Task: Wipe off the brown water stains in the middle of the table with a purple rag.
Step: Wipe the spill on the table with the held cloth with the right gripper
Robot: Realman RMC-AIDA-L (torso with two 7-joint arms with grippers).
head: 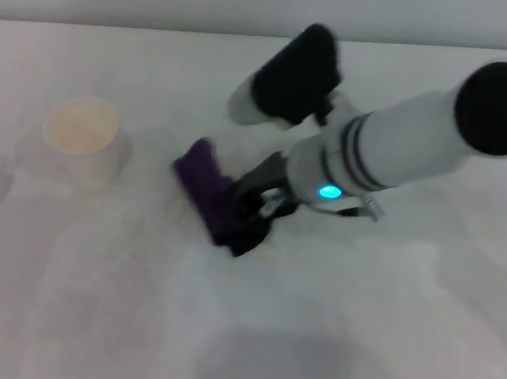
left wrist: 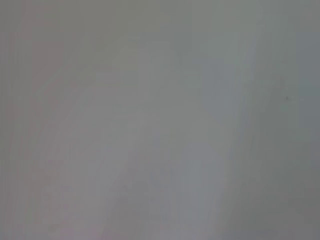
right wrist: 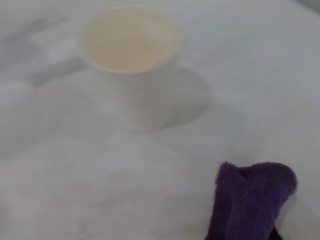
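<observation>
Bare white bench [head: 381, 356] is filling the lower part of the head view. Just above it, at centre, the right tool [head: 243, 214] is clamping the purple rag [head: 204, 181] and pressing it down on the bench. No brown stain is showing clearly around the rag. At the left a white paper cup [head: 80, 137] is standing well apart from the rag. The left tool is not appearing in any view.

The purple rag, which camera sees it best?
The head view: the whole purple rag shows there, bunched at the right pincer on the table. The right wrist view catches only part of it. The left wrist view shows none.
</observation>
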